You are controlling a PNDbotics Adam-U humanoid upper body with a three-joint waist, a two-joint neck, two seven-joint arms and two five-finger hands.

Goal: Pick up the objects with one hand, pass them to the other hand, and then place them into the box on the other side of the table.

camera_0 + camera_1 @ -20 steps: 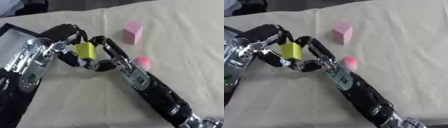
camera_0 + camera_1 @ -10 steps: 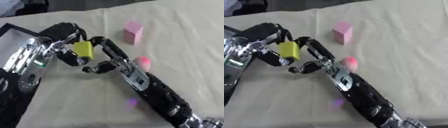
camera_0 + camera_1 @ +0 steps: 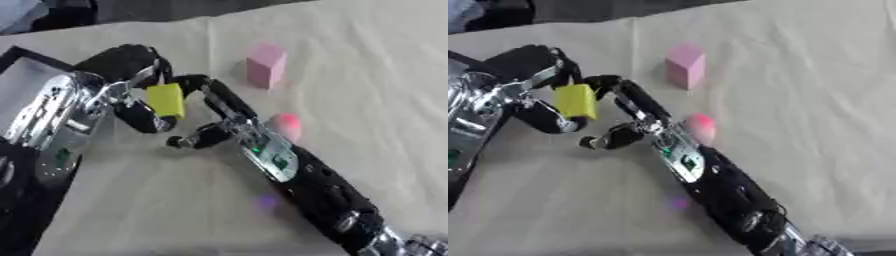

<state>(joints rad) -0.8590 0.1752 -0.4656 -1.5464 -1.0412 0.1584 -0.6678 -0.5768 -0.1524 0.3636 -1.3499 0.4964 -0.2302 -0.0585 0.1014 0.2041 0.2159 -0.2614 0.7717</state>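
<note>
Because the yellow block (image 3: 165, 100) must change hands, the left hand (image 3: 131, 95) curls round it above the cloth — the right hand (image 3: 214, 112) sits beside it, fingers spread apart, letting go. The box (image 3: 22, 70) waits at left — the pink block (image 3: 265, 65) and pink ball (image 3: 285, 126) lie apart.

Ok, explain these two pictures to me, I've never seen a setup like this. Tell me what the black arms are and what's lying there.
Both pictures come from a stereo camera in a humanoid robot's head, looking down at its table, which is covered in a pale cloth. The left hand comes in from the left with its fingers curled round a yellow block. The right hand reaches up from the lower right and sits right beside that block; whether it touches cannot be seen. On the cloth lie a pink block, standing upright, and a small pink ball next to the right arm. A dark-rimmed box shows at the left edge.
</note>
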